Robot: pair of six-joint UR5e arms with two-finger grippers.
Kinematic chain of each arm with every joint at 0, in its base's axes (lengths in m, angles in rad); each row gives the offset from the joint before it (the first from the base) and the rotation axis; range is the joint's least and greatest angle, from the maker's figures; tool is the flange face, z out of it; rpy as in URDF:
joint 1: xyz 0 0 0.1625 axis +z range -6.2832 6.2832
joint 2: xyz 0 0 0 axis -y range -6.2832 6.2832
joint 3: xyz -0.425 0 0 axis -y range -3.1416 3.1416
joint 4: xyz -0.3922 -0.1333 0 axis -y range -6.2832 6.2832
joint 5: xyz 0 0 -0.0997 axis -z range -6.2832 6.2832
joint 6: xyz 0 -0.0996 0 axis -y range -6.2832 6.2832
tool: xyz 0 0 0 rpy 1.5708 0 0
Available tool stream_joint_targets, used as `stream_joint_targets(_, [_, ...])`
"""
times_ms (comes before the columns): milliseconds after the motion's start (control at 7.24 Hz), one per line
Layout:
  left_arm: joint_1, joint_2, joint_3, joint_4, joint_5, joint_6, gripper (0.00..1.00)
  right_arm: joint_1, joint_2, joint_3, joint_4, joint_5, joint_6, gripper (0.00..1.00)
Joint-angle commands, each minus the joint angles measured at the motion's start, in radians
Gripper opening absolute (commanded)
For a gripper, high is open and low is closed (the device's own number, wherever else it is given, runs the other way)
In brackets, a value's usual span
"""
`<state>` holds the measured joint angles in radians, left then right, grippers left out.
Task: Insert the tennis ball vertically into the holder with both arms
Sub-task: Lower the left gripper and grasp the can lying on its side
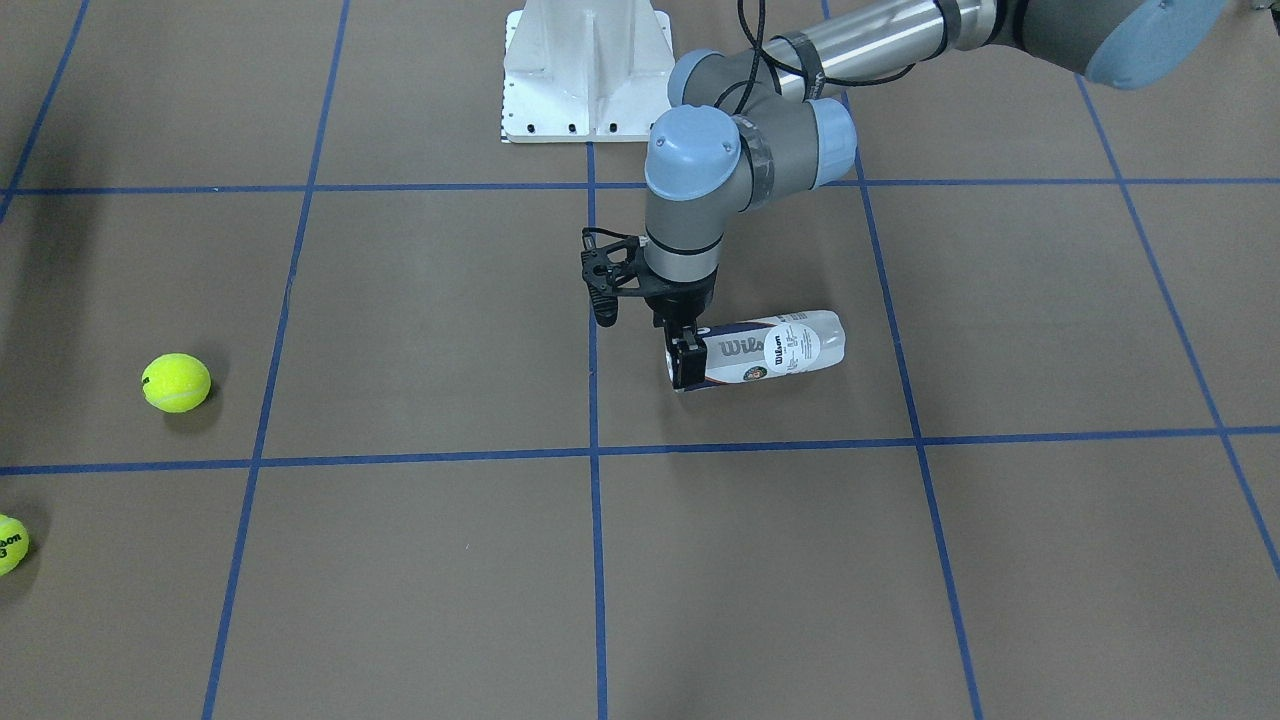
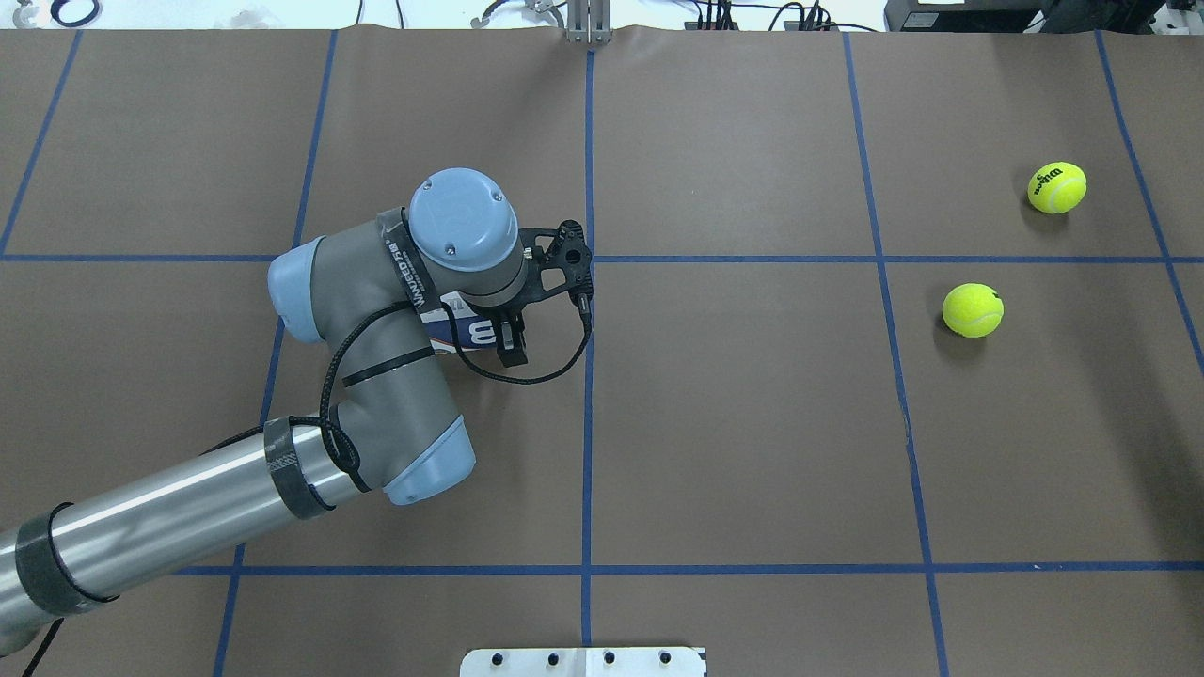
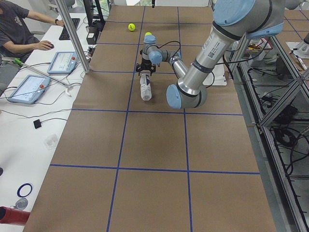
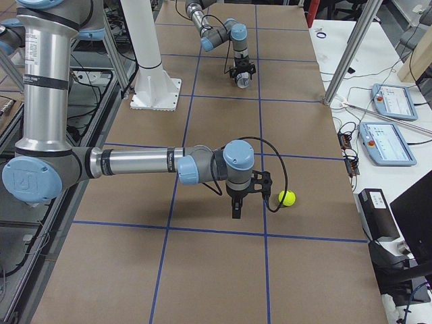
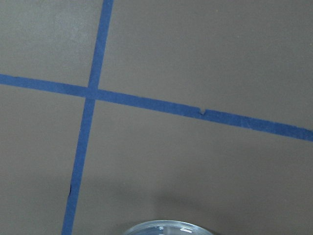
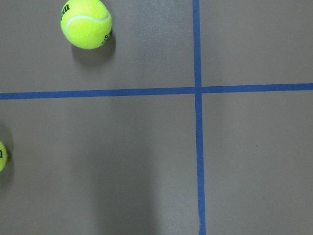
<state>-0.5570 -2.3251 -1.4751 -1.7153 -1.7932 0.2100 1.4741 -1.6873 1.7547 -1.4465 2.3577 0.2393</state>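
Observation:
The holder (image 1: 790,345), a clear Wilson can, lies on its side near the table's middle. My left gripper (image 1: 685,358) points straight down and is open across the can's open end. In the overhead view my left wrist covers most of the holder (image 2: 475,331) and the gripper (image 2: 509,343). The can's rim (image 5: 168,228) shows at the bottom of the left wrist view. Two tennis balls (image 2: 973,309) (image 2: 1056,187) lie far to the right, apart from the can. My right gripper (image 4: 236,208) hangs above the table near a ball (image 4: 287,198); I cannot tell if it is open.
The white pedestal (image 1: 588,70) stands at the robot's side of the table. Blue tape lines (image 1: 593,450) divide the brown table top. The right wrist view shows both balls (image 6: 86,23) (image 6: 2,155) below. An operator (image 3: 19,29) sits beside the table with tablets.

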Motion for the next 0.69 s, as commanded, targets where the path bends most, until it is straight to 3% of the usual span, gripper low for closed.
stream_joint_targets(0, [0.002,0.021,0.004,-0.041,0.0,-0.01,1.0,0.0,-0.002,0.0,0.0,0.0,0.0,0.99])
stream_joint_targets(552, [0.011,0.01,0.035,-0.043,0.0,-0.009,1.0,0.0,-0.002,-0.001,0.0,0.0,0.0,0.99])
